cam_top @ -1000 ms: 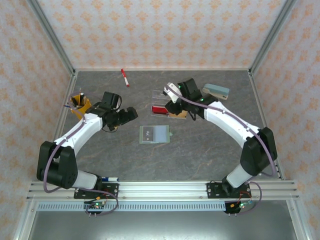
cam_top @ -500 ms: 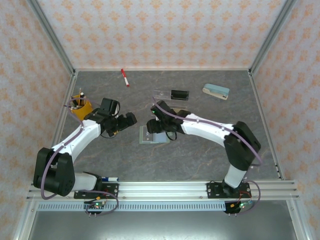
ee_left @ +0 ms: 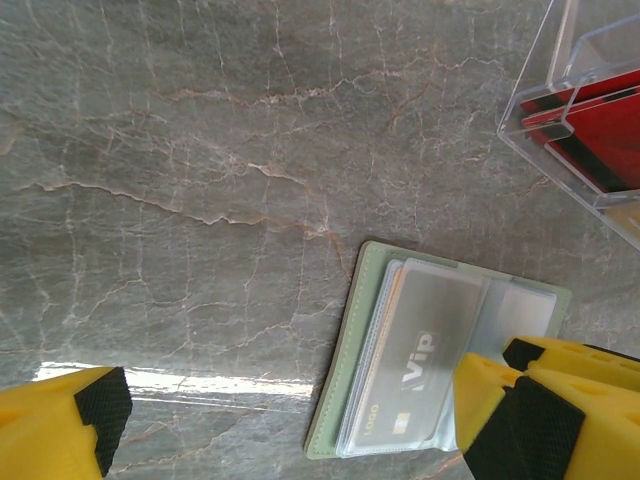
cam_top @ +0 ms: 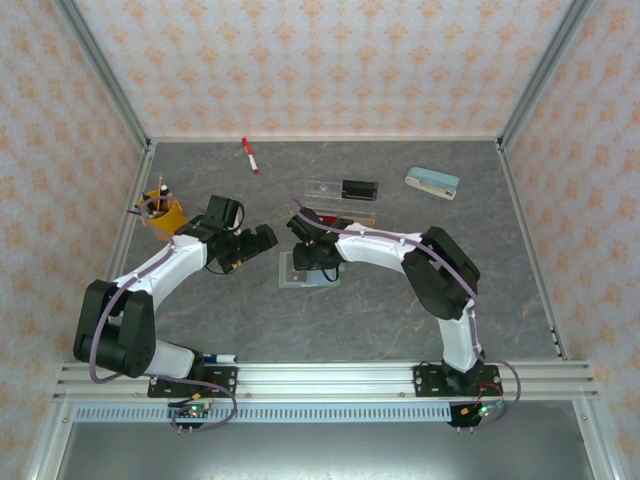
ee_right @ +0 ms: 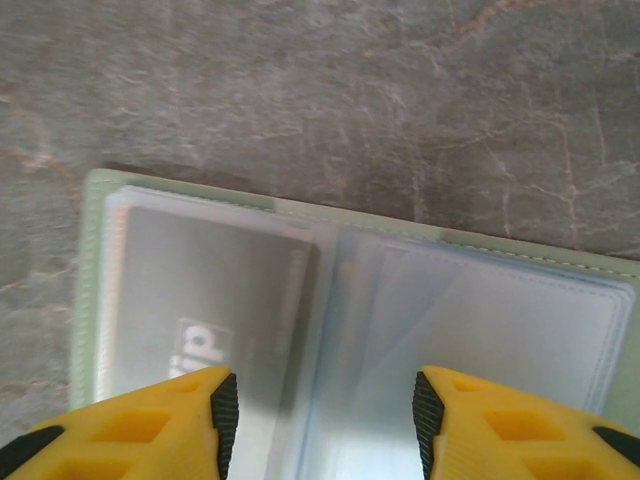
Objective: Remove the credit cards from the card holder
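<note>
Only thing I can actually read is "Vip", white letters on the greyish card [ee_left: 425, 340] under the clear sleeve of the open card holder [ee_left: 340, 395]. There's tiny print toward its 7 o'clock corner too, but it's too small to make out.

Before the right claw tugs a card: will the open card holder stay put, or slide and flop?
Likely light: the card holder lies thin and flat, so it may slide on the glossy table. Its clear sleeves look soft and could lift with the card unless the left claw pins them.
</note>
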You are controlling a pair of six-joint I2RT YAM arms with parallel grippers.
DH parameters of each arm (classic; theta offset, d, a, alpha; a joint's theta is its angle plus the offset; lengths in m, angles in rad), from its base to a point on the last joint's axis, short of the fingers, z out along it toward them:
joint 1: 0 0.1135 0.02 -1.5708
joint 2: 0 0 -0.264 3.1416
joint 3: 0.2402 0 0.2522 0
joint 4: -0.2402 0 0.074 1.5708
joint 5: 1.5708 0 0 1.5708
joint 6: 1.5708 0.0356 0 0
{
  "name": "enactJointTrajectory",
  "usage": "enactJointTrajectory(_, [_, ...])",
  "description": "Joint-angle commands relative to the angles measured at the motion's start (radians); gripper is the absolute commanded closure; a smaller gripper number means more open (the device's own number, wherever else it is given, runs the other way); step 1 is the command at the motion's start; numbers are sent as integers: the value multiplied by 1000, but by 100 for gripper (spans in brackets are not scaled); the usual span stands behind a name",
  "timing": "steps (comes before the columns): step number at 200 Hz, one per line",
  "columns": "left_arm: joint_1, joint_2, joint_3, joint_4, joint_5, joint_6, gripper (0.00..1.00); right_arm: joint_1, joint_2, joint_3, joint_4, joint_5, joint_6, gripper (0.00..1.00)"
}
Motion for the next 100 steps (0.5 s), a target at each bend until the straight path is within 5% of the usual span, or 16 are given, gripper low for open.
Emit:
enactJointTrajectory(1, [7, 10, 6, 37, 30, -12, 0, 4, 37, 26, -67, 51, 13, 50])
enactJointTrajectory(56, [-12, 65, -57, 155, 151, -51, 8, 5, 68, 14, -96, 62, 11, 59])
enactJointTrajectory(100, [-68, 125, -59, 222, 202, -85, 33, 3, 84, -9, -89, 67, 7, 69])
